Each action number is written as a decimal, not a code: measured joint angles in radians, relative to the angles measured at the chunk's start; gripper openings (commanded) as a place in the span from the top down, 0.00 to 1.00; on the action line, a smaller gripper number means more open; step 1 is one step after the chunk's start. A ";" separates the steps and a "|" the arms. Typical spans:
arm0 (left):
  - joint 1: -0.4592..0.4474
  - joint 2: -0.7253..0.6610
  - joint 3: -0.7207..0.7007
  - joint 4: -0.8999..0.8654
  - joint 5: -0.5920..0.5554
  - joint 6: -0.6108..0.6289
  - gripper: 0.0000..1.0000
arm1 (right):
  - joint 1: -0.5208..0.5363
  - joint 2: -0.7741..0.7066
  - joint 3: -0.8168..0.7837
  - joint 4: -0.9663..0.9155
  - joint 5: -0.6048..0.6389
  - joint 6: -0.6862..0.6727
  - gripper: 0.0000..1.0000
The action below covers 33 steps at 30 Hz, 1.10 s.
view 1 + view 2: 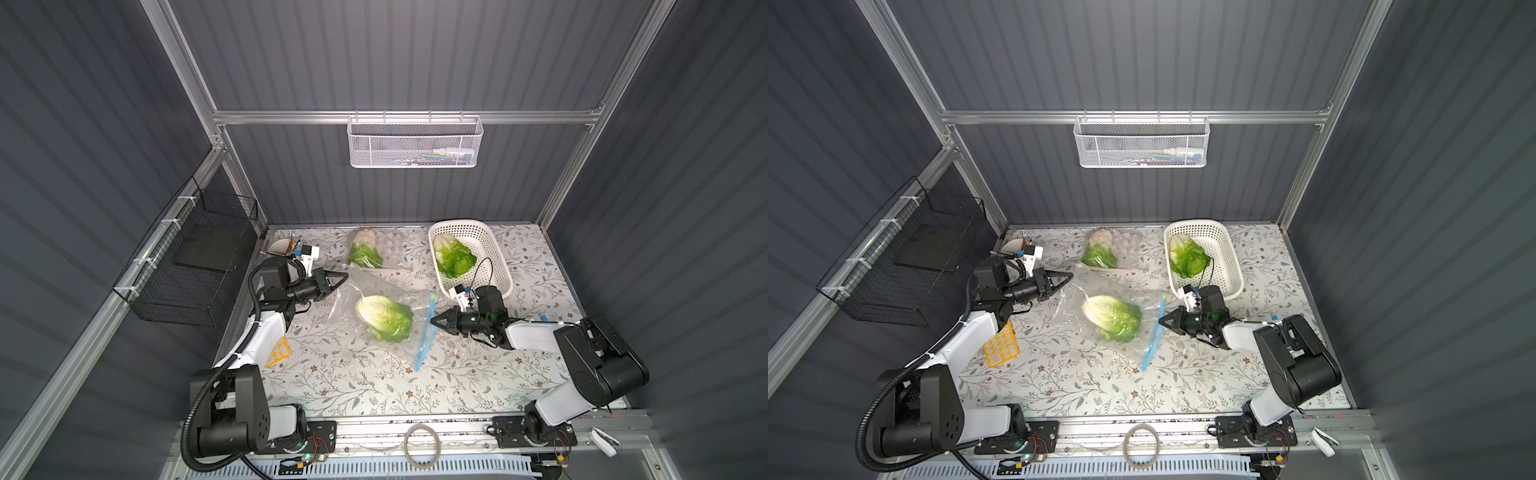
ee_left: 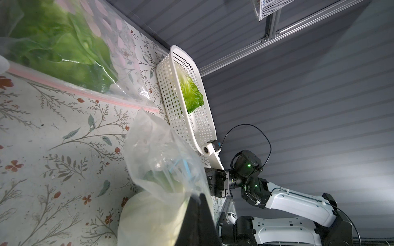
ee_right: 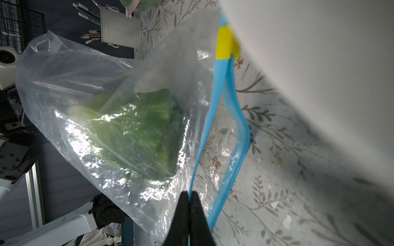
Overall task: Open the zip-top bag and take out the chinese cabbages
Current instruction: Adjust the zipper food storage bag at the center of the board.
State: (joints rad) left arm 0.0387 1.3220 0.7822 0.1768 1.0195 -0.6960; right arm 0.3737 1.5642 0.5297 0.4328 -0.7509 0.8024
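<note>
Closest to me, the right arm (image 1: 598, 365) and left arm (image 1: 226, 399) are reaching in over the floral table (image 1: 353, 386). Between them the zip-top bag (image 1: 365, 289) is lying with one chinese cabbage (image 1: 384, 318) inside. A second cabbage (image 1: 454, 255) is sitting in the white basket (image 1: 496, 253), and a third cabbage (image 1: 365, 253) in a pink-zip bag (image 1: 390, 245) at the back.

The right gripper (image 1: 434, 321) is pinching the blue zip strip (image 3: 213, 102), jaws pressed together. The left gripper (image 1: 345, 276), equally closed, seems to be nipping the bag's far closed corner.

That thin film could be slipping free, or the head jamming in a half-open mouth. Only the right wrist view is showing the lips parted below the yellow slider (image 3: 226, 44); the top views are giving one flat blue line.
</note>
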 measured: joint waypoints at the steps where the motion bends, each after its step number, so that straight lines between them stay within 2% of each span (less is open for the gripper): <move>1: 0.000 0.000 0.000 -0.004 0.000 0.003 1.00 | 0.000 -0.006 0.000 -0.012 0.003 -0.002 1.00; 13: -0.019 -0.068 0.012 -0.065 0.003 0.006 1.00 | -0.001 -0.037 0.015 -0.114 0.025 -0.037 1.00; 22: -0.031 -0.087 0.074 -0.247 -0.055 0.118 1.00 | -0.001 -0.042 0.023 -0.124 0.026 -0.045 1.00; 25: -0.031 -0.064 0.086 -0.311 -0.102 0.156 1.00 | -0.001 -0.064 0.023 -0.143 0.029 -0.046 1.00; 30: -0.030 0.056 0.148 -0.449 -0.240 0.225 1.00 | -0.002 -0.134 0.023 -0.179 0.053 -0.056 1.00; 33: -0.024 0.124 0.149 -0.497 -0.280 0.244 1.00 | -0.003 -0.179 0.023 -0.201 0.069 -0.068 1.00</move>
State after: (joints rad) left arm 0.0151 1.4456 0.9314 -0.3206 0.7395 -0.4519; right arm 0.3710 1.3853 0.5522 0.2317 -0.6823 0.7341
